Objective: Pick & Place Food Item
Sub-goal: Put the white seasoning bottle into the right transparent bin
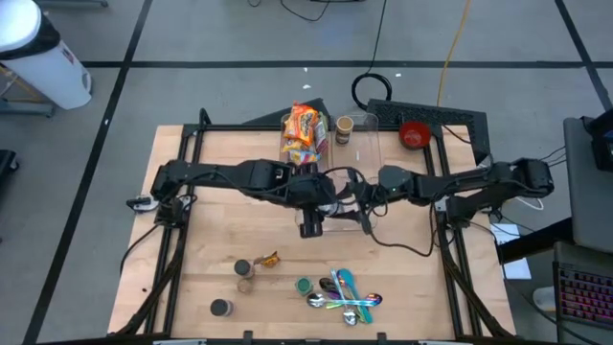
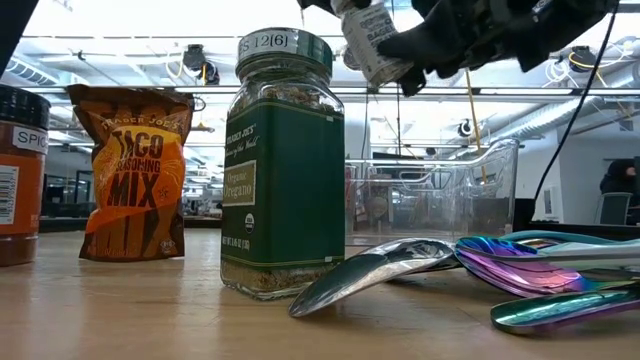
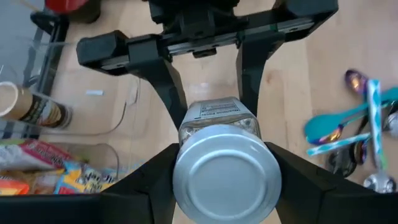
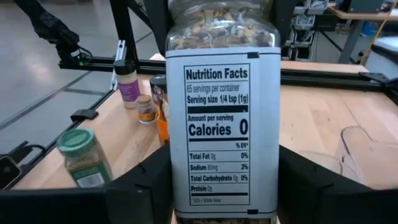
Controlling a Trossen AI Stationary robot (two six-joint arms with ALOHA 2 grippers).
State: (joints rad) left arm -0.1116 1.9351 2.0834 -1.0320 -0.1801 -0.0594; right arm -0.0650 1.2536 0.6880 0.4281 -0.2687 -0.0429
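The spice jar point(image 3: 225, 163) is held above mid-table by both grippers, the left gripper point(image 3: 224, 186) clamped at its lid and the right gripper point(image 4: 224, 186) closing round its base, so a handover is judged underway, with placement still left.

A grey floor point(image 1: 220, 38) crossed by dark lines is seen around the wooden table point(image 1: 211, 249), a white cylinder point(image 1: 43, 53) and cables point(image 1: 450, 48) are laid on it, and ceiling pipes point(image 2: 540, 115) and bright ceiling lights point(image 2: 120, 20) are shown in the low view.
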